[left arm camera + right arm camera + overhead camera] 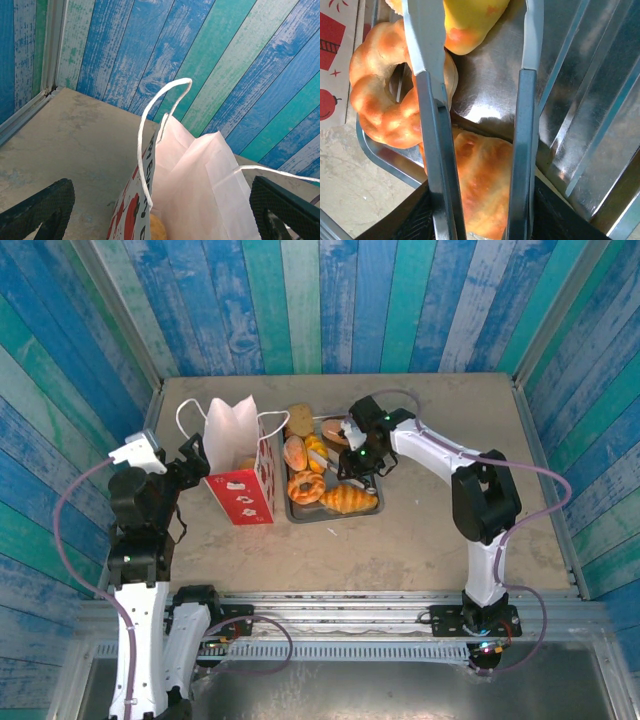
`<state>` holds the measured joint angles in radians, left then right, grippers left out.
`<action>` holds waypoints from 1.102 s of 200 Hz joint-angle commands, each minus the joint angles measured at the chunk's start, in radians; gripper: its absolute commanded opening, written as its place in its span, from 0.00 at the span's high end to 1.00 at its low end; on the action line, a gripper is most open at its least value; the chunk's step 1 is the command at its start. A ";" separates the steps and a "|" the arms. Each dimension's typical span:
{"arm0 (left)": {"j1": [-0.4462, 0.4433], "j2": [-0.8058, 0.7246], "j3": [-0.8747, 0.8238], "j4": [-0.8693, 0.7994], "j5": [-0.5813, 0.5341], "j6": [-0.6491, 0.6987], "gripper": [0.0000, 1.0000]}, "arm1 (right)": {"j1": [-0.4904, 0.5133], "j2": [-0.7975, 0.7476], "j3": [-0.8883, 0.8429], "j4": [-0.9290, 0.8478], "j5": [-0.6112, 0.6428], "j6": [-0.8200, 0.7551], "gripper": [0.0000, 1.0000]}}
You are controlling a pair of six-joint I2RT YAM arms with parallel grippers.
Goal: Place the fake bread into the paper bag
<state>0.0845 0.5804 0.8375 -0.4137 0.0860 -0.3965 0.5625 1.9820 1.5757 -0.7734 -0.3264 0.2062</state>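
Right hand (335,460): hanging low over the tray (294,517) with long grey fingers (427,55) parted, gripping nothing; straddling the end of the yellow roll (470,20), with one finger at its edge and the other standing clear of it across a strip of bare metal.
Left hand (193,462): hovering wide open just beside the bag's left side, holding nothing; black fingers (40,210) flanking the bag in the wrist view.
Bag (238,455): standing upright on the desk (430,540), just left of the tray, with mouth open and white cord handles arching up.
Bread in bag: one golden-brown piece (157,227) peeking out low inside the mouth.
Bread on tray: lying crowded together, mostly along the left half.
Croissant (350,500): lying along the near rim, running beneath both fingers in the right wrist view.
Donut (305,487): sitting at the near-left corner, touching the croissant, partly covered by one finger.
Round bun (295,453): resting behind the donut, against the left rim.
Brown slice (299,418): lying at the far-left corner, close to a bag handle.
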 commanded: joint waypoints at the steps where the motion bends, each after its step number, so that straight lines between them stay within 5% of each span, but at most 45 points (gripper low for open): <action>1: 0.003 -0.002 0.018 -0.001 -0.015 0.016 0.06 | 0.002 -0.007 0.024 -0.023 0.029 -0.018 0.61; 43: 0.002 -0.002 0.018 -0.015 -0.024 0.019 0.06 | 0.002 -0.053 0.016 -0.024 0.054 -0.018 0.69; 220: 0.003 -0.080 0.024 -0.063 -0.030 -0.083 0.06 | 0.016 -0.406 0.062 -0.129 0.164 -0.032 0.68</action>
<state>0.0845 0.5167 0.8688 -0.4877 0.0292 -0.4400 0.5652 1.6447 1.5967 -0.8833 -0.1761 0.1825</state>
